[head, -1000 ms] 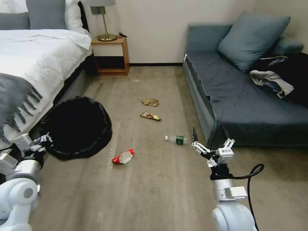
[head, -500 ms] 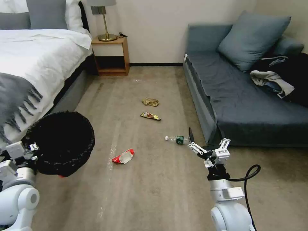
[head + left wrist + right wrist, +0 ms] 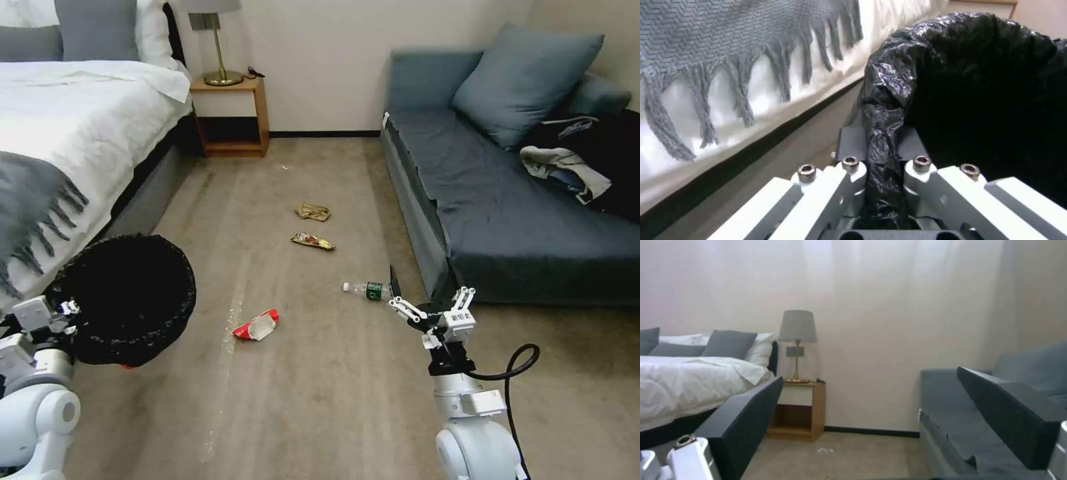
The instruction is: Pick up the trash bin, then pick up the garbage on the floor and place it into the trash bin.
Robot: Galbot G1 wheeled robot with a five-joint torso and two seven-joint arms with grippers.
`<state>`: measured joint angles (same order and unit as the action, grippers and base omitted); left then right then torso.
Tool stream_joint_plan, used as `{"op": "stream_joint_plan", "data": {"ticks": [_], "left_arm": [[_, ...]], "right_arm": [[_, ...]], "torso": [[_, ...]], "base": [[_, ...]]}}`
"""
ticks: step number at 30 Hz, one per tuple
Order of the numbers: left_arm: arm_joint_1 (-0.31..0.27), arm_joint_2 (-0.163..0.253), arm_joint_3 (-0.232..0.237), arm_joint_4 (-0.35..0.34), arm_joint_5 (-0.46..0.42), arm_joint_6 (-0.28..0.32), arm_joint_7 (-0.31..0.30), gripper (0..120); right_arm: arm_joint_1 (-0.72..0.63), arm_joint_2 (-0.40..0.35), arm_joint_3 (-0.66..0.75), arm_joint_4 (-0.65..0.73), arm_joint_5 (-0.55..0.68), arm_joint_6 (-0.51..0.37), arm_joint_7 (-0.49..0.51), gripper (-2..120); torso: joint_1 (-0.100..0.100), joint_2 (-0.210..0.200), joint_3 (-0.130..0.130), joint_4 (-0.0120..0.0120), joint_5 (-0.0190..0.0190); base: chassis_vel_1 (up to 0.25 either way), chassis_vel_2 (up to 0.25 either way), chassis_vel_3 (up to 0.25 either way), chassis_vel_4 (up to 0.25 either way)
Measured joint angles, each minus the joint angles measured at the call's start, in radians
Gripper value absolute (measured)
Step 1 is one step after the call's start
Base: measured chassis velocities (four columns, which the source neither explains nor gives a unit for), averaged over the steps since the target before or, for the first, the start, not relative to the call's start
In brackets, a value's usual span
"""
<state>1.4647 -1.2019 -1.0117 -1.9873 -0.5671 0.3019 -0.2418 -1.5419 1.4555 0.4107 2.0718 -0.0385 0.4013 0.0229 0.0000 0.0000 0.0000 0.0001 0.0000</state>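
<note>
The trash bin, lined with a crinkly black bag, hangs off the floor at my left, a bit of red base showing under it. My left gripper is shut on its near rim, and the left wrist view shows the bag's rim pinched in the left gripper. On the floor lie a red-and-white packet, a clear bottle, a gold wrapper and crumpled tan paper. My right gripper hovers open just right of the bottle; in its wrist view the right gripper holds nothing.
A bed with a grey fringed throw runs along the left. A wooden nightstand with a lamp stands at the back wall. A blue sofa with clothes lines the right. Open carpet lies between them.
The bin has swung left and toward me with my left gripper, from tilted to mouth-up. My right gripper has drifted slightly left, nearer the bottle.
</note>
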Motion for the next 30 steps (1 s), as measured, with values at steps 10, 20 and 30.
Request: {"op": "stream_joint_plan", "data": {"ticks": [10, 20, 30], "left_arm": [[-0.011, 0.009, 0.0, 0.007, -0.006, 0.0, 0.006, 6], [-0.018, 0.009, 0.003, 0.022, -0.007, 0.0, 0.013, 6], [-0.02, 0.006, 0.008, 0.045, -0.004, -0.005, 0.022, 6]], "right_arm": [[-0.003, -0.002, 0.003, -0.001, 0.0, 0.003, -0.003, 100], [-0.003, -0.001, 0.004, -0.005, 0.001, 0.005, -0.003, 100], [-0.001, 0.001, 0.002, -0.01, 0.0, 0.008, -0.01, 100]], "torso": [[0.0, 0.0, 0.0, -0.0002, 0.0], [0.0, 0.0, 0.0, -0.0003, 0.0], [0.0, 0.0, 0.0, 0.0, 0.0]], "base": [[-0.097, 0.087, 0.111, -0.096], [-0.154, 0.143, 0.149, -0.153], [-0.129, 0.138, 0.139, -0.13]]}}
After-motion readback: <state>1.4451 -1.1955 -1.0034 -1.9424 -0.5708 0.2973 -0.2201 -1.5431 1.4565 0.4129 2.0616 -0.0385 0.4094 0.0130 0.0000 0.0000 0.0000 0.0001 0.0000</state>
